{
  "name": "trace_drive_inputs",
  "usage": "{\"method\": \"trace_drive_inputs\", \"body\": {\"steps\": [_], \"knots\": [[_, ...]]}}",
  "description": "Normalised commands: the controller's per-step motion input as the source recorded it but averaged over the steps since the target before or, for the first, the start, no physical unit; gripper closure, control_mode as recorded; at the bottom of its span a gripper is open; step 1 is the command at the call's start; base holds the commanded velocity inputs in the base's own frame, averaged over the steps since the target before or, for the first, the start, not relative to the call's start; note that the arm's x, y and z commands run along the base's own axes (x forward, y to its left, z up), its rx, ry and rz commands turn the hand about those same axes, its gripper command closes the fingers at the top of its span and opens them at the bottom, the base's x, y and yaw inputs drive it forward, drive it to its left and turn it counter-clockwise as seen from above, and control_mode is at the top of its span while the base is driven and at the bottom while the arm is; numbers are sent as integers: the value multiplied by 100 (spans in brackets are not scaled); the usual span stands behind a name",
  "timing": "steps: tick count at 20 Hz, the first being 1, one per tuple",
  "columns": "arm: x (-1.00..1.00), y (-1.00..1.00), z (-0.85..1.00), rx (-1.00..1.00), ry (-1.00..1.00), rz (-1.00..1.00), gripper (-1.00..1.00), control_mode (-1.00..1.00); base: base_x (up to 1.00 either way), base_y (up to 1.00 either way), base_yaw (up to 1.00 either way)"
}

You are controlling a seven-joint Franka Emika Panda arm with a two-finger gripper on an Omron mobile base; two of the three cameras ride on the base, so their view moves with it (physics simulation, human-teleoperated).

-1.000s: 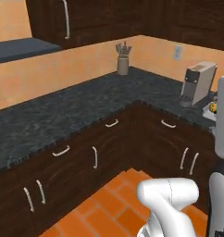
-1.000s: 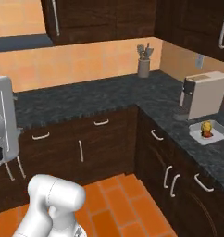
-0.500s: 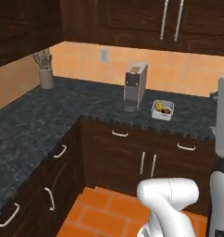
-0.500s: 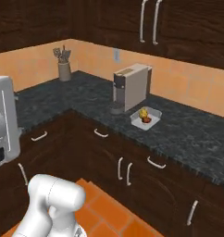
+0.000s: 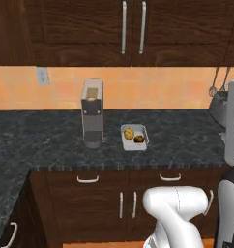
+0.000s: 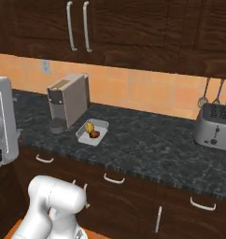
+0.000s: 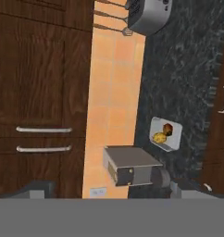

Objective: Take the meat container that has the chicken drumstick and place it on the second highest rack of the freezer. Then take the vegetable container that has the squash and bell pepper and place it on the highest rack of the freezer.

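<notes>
- Left base view, starting at the left: I see a wall socket [image 5: 41, 76] on the orange tile backsplash above the dark speckled bench [image 5: 46, 140].
- Next along, a grey coffee machine [image 5: 92, 118] stands upright on the bench, back near the wall.
- Just beside it on its right lies the vegetable container [image 5: 134, 137], a shallow white tray flat on the bench, about midway between the wall and the front edge.
- Inside it, the yellow squash [image 5: 129, 132] sits on the left and the darker red-orange bell pepper [image 5: 139, 139] on the right, close together.
- Above, I see dark wood wall cabinets [image 5: 133, 29] with two long vertical handles.
- At the far right a silver toaster [image 6: 214, 127] stands on the bench, well apart from the tray, with utensils [image 6: 212, 91] hanging behind it.
- My hand is spread wide and carries nothing; in the hand view the tray lies well apart from it.
</notes>
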Motion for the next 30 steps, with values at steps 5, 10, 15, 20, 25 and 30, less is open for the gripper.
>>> {"method": "trace_drive_inputs", "body": {"steps": [5, 10, 15, 20, 25, 30], "knots": [[0, 0, 0, 0, 0, 0, -100, 100, 98, 61, -29], [0, 0, 0, 0, 0, 0, -100, 100, 81, 6, -13], [0, 0, 0, 0, 0, 0, -100, 100, 63, -8, -15], [0, 0, 0, 0, 0, 0, -100, 100, 56, 0, -16], [51, -33, -24, 1, 32, -6, -100, -100, 0, 0, 0], [21, -79, -75, 7, 53, 14, -100, -100, 0, 0, 0]]}}
